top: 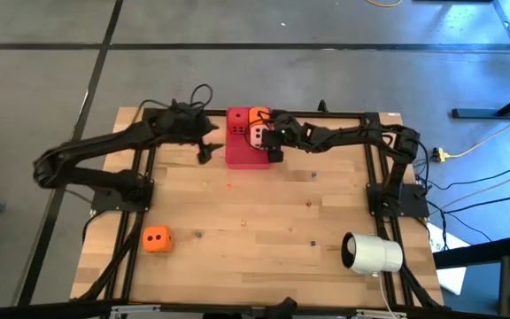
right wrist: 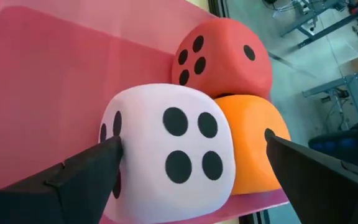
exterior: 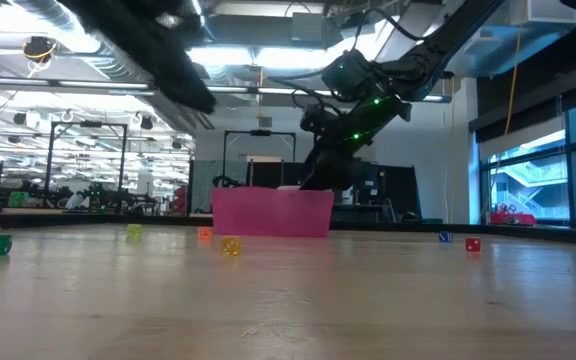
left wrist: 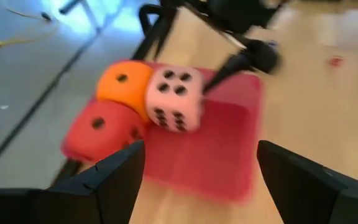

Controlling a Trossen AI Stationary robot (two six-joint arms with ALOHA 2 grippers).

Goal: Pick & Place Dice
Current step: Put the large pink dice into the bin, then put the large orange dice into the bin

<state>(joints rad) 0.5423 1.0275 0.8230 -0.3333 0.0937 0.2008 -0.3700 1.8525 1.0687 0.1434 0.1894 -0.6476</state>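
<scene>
Right gripper (right wrist: 188, 168) fingers stand spread on either side of the pale pink die (right wrist: 169, 152), seemingly just set on the tray (top: 239, 152) beside the red die (right wrist: 225, 53) and an orange die (right wrist: 253, 146); left gripper (top: 204, 152), also spread, hovers just beside the tray, and 1 orange die (top: 157, 239) waits well apart near the table (top: 264, 230) edge

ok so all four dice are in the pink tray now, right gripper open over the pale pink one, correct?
Not quite: three dice are in the pink tray: red die, orange die and pale pink die. The other orange die sits on the table, as the high view shows. The right gripper is open over the pale pink one.
</scene>
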